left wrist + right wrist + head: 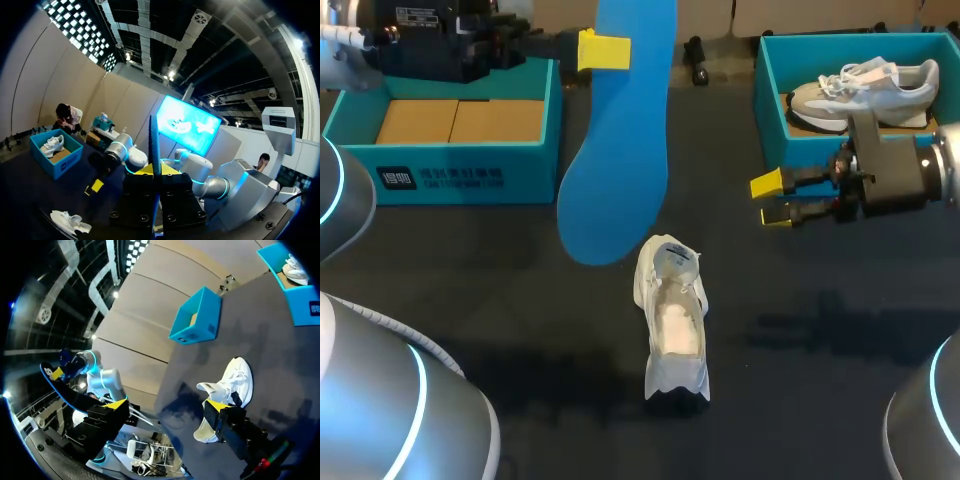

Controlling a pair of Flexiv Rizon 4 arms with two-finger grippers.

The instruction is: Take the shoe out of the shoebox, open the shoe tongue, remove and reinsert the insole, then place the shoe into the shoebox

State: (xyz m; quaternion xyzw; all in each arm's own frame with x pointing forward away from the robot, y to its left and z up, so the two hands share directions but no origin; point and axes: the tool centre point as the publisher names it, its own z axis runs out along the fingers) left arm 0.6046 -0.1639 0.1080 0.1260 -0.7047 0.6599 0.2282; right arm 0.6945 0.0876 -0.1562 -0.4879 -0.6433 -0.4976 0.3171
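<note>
Blue insole (615, 170) dangles upper centre, pinched in the left gripper (608, 50): removal done, reinsertion next, I'd say. White shoe (672, 320) sits mid-frame on the table. The right gripper (772, 200), fingers apart and empty at centre right, should steady it.

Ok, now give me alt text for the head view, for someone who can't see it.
The left gripper holds a blue insole in the air near a white shoe resting on the dark table. The right gripper hangs open before the right shoebox, which holds a second sneaker.
</note>
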